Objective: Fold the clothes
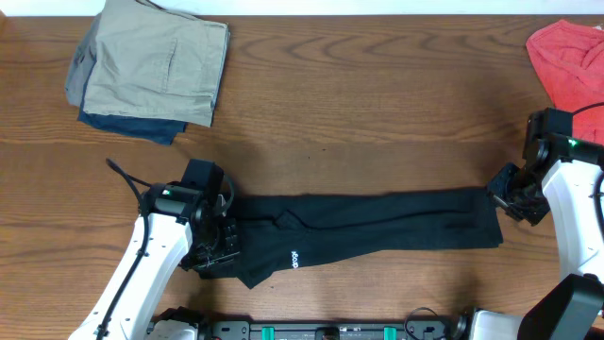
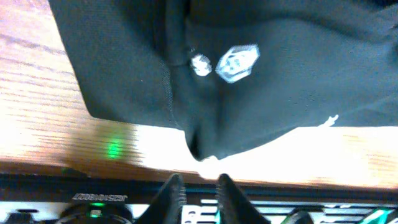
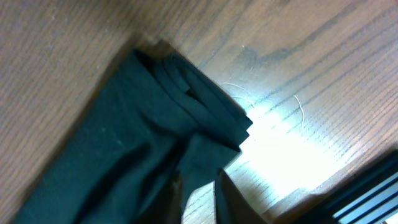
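The clothes, a black T-shirt (image 1: pixel 377 222), lie folded into a long narrow strip across the front of the wooden table (image 1: pixel 377 113), small white lettering (image 1: pixel 293 258) near the left end. My left gripper (image 1: pixel 217 250) sits at that left end. In the left wrist view its fingertips (image 2: pixel 199 180) stand slightly apart with nothing between them, just below the shirt's edge (image 2: pixel 198 152) and white print (image 2: pixel 236 62). My right gripper (image 1: pixel 511 200) is at the strip's right end. Its jaws (image 3: pixel 200 196) are slightly open, bare wood showing between them beside the layered cloth corner (image 3: pixel 205 124).
A stack of folded khaki trousers (image 1: pixel 156 61) over a dark blue garment (image 1: pixel 127 123) lies at the back left. A red cloth (image 1: pixel 571 61) lies at the back right corner. The arms' base rail (image 1: pixel 321 331) runs along the front edge.
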{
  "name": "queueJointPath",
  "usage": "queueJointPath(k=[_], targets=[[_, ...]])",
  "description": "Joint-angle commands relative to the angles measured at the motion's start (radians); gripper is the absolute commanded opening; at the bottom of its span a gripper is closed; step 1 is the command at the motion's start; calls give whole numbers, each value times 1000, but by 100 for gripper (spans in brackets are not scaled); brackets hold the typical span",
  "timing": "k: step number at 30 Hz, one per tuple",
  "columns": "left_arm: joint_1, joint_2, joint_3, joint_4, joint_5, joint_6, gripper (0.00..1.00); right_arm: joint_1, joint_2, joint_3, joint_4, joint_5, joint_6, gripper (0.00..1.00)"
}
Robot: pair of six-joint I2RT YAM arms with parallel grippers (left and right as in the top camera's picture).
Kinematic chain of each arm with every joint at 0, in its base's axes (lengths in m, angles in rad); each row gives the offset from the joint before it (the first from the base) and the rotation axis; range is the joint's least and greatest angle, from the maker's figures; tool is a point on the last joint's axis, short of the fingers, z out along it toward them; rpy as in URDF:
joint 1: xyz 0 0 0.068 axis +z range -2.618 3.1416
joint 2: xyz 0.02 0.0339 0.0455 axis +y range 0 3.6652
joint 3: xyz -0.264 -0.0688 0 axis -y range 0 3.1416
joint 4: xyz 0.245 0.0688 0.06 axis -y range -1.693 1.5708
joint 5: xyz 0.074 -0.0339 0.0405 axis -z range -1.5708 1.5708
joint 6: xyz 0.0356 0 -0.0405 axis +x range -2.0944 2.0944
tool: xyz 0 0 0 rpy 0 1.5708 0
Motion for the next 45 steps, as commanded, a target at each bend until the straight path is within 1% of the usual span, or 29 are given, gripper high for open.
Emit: queueJointPath(k=[1,2,5,7,9,12,13,14,15,16,17,19,20,21,22,24,27,30,32,35,37,40,45], targets=[[2,-6,-6,-10,33,-5,22,-6,-18,-3,8,13,6,26],[2,-6,-6,-12,33,-5,23,-6,-18,-3,11,10,6,28],[2,-6,-6,-13,33,-6,39,-6,-18,-3,18,-20,6,37],[2,-6,-6,-8,33,-5,42,-6,-18,-3,30,-51,-17,44],[2,-6,-6,9,34,-6,43,-6,-18,-3,52,-106,-64,53],[2,-6,-6,67,76,-5,43,-4,-18,-3,87,-219,-165,60],[2,-6,-6,87,108,-5,43,0,-18,-3,95,-254,-196,60],[2,-6,-6,110,145,-5,43,5,-18,-3,100,-279,-215,56],[2,-6,-6,135,183,-1,42,13,-18,-3,102,-300,-227,48],[1,-6,-6,161,213,7,41,25,-18,-3,101,-306,-226,33],[-2,-6,-6,174,221,12,38,35,-18,-3,100,-306,-226,24],[-17,-6,-6,194,222,13,28,66,-17,-5,97,-305,-229,7],[-27,-4,-6,201,222,13,22,85,-17,-9,98,-305,-230,2],[-37,-2,-6,206,222,13,19,101,-17,-14,101,-305,-230,1],[-48,0,-6,210,222,13,11,122,-17,-23,106,-305,-230,1],[-76,6,-7,224,219,13,7,164,-17,-51,134,-305,-229,1],[-104,19,-7,255,215,13,7,211,-16,-97,183,-292,-214,1],[-114,43,-8,289,202,0,7,224,-15,-150,222,-279,-132,1],[-114,62,-8,296,174,-27,6,224,-15,-180,245,-279,-101,1],[-114,103,-10,304,120,-43,6,224,-14,-225,276,-279,-89,2],[-114,134,-18,322,113,-44,6,224,-14,-248,287,-278,-86,2],[-114,186,-29,342,111,-55,6,224,-14,-271,301,-279,-66,6],[-114,262,-39,352,20,-144,6,224,-14,-277,307,-279,-23,10]])
